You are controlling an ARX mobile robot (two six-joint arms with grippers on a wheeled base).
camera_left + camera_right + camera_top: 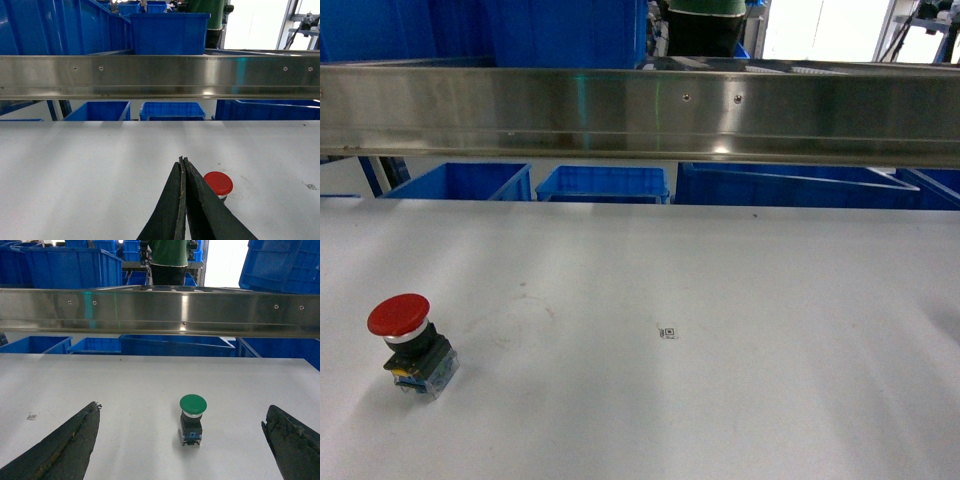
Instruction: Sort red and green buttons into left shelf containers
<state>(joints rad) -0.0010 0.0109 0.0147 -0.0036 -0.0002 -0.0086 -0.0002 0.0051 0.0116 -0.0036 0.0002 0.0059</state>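
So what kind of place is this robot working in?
Probably a warehouse or factory sorting station: stacked blue crates behind a steel rail, and industrial push buttons, red and green, on a white table.

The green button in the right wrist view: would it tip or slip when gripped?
Probably top-heavy: the green button carries a wide cap over a narrower body, so a sideways nudge may topple it. The smooth domed cap looks slippery; the squarer body seems safer to grip.
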